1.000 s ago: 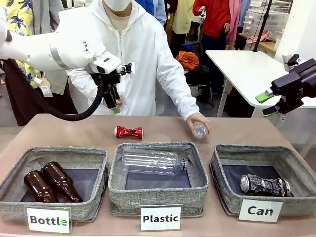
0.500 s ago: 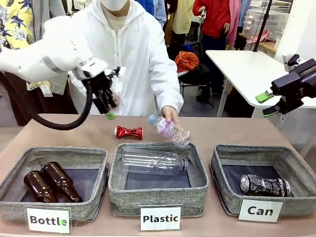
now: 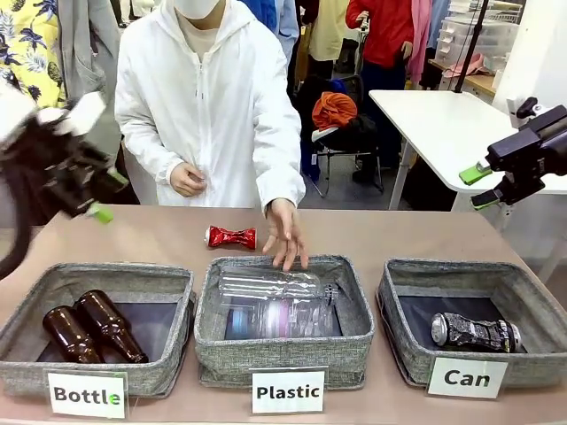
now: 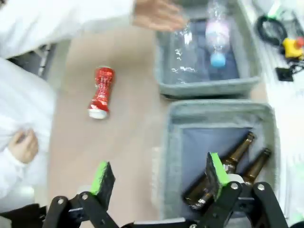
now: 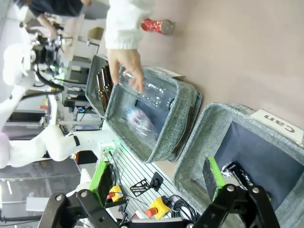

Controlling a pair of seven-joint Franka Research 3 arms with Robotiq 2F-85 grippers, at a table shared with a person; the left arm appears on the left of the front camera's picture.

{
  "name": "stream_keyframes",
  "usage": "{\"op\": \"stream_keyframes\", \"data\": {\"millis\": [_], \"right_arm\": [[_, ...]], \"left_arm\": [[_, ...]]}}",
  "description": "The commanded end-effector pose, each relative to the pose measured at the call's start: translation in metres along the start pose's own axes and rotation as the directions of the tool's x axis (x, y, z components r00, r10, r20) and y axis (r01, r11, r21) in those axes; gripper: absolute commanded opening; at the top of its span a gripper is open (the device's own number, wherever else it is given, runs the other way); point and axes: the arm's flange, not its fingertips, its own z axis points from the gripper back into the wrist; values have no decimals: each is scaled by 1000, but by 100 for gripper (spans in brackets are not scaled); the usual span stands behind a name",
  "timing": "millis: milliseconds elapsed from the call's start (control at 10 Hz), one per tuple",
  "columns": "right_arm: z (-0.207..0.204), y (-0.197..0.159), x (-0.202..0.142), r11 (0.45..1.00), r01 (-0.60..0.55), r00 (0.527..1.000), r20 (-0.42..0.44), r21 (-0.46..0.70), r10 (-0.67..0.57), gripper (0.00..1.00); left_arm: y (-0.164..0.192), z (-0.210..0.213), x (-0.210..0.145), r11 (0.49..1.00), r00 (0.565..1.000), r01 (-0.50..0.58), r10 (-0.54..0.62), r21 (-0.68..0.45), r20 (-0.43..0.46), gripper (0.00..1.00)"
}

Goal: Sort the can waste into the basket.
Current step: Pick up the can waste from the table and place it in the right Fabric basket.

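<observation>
Your red can [image 3: 230,237] lay near the far edge of the tabletop [image 3: 425,232]: light, thin-walled, slick, so its pinched waist looked the surest hold. The dark can [image 3: 474,332] sat in the Can basket [image 3: 532,367]. Your left gripper [image 4: 159,172] and right gripper [image 3: 479,187] hung wide open, empty.

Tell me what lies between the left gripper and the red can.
Only bare table between the left gripper and the red can, as the left wrist view shows.

Saw bright, even light, soft shadows. My left gripper [image 3: 108,195] blurred in front view; wrist views soft, edges warped.
</observation>
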Motion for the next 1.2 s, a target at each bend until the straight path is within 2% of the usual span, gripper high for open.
{"op": "stream_keyframes", "data": {"millis": [0,100,300,600,700,900,1100], "right_arm": [[3,0,-1,1000,-16,1000,-8,0,16,100],[3,0,-1,1000,-16,1000,-8,0,16,100],[3,0,-1,1000,-16,1000,-8,0,16,100],[3,0,-1,1000,-16,1000,-8,0,16,100],[3,0,-1,1000,-16,1000,-8,0,16,100],[3,0,-1,1000,-16,1000,-8,0,16,100],[3,0,-1,1000,-16,1000,-8,0,16,100]], "left_arm": [[-55,11,-27,999,998,3,-6,47,67,100],[-75,13,-40,995,994,-22,12,95,106,100],[-78,9,-48,995,993,-24,13,92,121,100],[-50,3,-34,1000,997,1,-3,29,79,100],[-24,0,-19,999,998,47,-46,-27,50,100],[36,-30,24,996,997,2,-9,-86,-76,100],[98,-68,64,987,978,-22,-11,-157,-210,100]]}}
